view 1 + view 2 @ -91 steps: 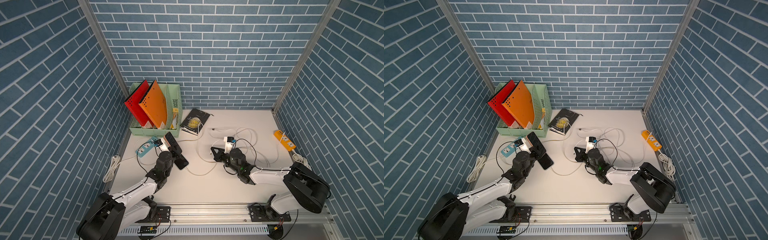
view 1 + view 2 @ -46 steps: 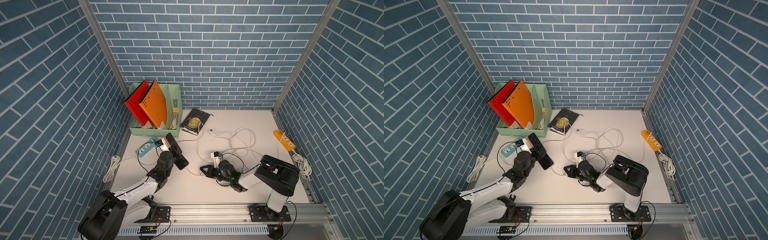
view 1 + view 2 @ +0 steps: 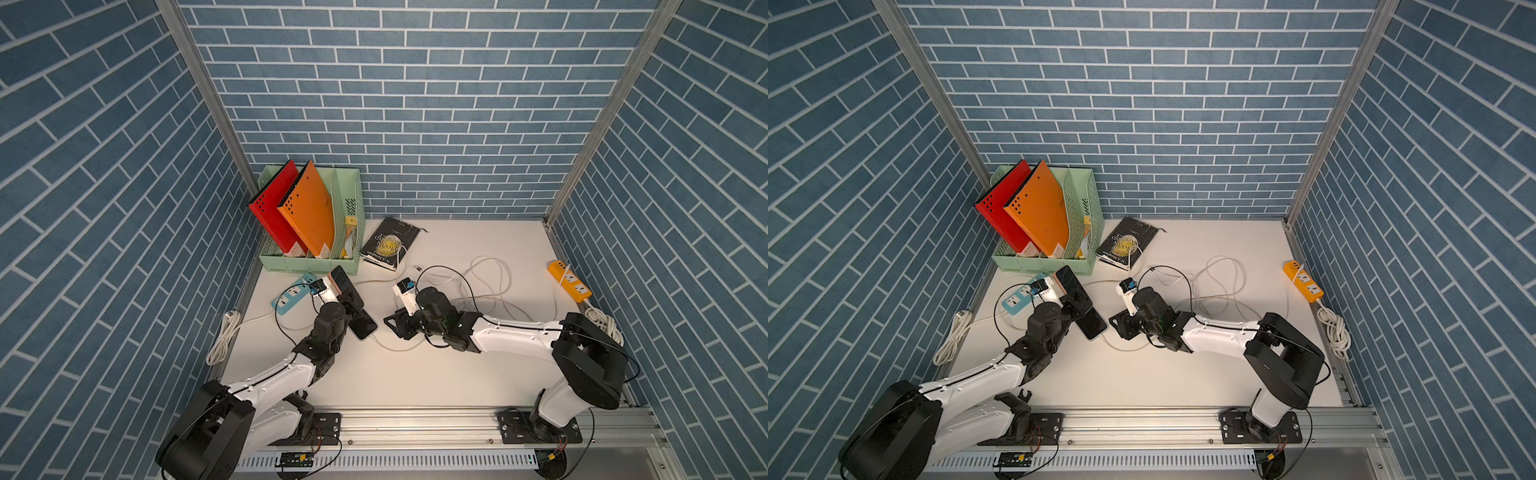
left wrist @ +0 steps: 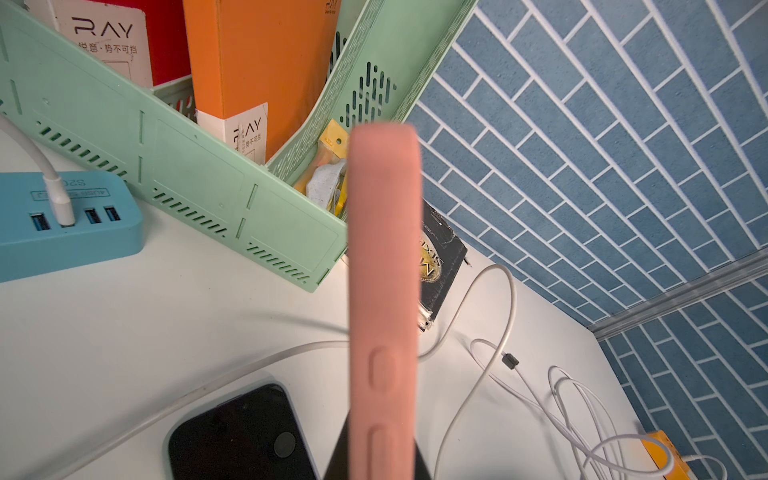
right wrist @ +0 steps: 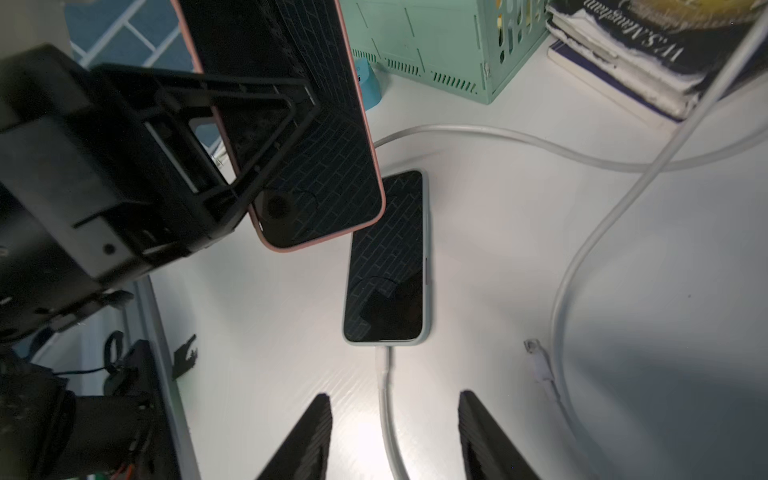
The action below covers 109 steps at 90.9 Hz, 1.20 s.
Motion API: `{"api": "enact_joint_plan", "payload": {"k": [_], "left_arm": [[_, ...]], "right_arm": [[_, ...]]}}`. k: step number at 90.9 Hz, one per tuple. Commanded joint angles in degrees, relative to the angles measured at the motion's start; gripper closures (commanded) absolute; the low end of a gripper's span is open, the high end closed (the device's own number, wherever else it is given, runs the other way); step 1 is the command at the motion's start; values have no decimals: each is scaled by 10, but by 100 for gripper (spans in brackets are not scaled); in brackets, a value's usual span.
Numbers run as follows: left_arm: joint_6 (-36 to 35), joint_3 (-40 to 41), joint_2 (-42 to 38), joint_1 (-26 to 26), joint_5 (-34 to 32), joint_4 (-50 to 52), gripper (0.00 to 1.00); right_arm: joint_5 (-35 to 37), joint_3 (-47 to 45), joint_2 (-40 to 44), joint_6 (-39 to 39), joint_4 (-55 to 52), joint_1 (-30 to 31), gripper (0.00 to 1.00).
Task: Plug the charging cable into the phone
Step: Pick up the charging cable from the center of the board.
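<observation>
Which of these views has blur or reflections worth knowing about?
Right wrist view: the pink-cased phone and the phone lying flat both mirror the brick wall; left wrist view: the pink-cased phone's edge looms close, slightly soft.

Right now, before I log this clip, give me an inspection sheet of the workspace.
Surface: white table, matte.
Job's things: pink phone held up in left gripper; second phone flat on table, white cable at its end, looks plugged.
Clutter: green rack with red folder and orange folder; book; blue strip; orange strip.
Grippers: left gripper shut on pink phone; right gripper open, above the table, holding nothing.
Cables: loose loops mid-table; spare plug lying free; coiled cords at both side edges.
Surroundings: blue brick walls.
</observation>
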State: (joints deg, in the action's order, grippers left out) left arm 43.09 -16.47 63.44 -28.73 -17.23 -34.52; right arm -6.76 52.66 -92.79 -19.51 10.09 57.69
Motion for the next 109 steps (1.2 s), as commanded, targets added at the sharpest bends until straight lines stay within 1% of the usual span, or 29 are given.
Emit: {"api": "enact_joint_plan", "payload": {"k": [1,6,13,22,33,44,56,70,93,104,109], "left_arm": [[1,-7,-10,5,0,-31,100],[1,-8,-9,5,0,-32,100],[1,-8,-8,5,2,-31,100],[0,-8,-8,6,2,-29,100],[0,-8,-9,7,4,-30,100],[0,-8,-7,9,5,-32,100],[1,-8,-4,8,7,-34,100],[1,-8,-1,8,7,-36,100],[2,-9,4,8,8,-38,100],[2,-9,4,8,9,-37,100],[2,-9,3,8,9,-37,100]], "right_arm": [[61,40,-10,226,-160,-3,47],[93,62,-22,269,-184,-3,47],[105,82,-45,315,-201,-9,50],[95,115,-86,350,-233,-16,58],[105,156,-135,373,-273,-22,64],[94,182,-161,370,-286,-35,66],[70,175,-163,370,-271,-37,66],[76,183,-181,367,-274,-38,66],[57,193,-190,362,-265,-34,68],[55,197,-200,362,-264,-31,71],[57,201,-207,363,-268,-29,76]]}}
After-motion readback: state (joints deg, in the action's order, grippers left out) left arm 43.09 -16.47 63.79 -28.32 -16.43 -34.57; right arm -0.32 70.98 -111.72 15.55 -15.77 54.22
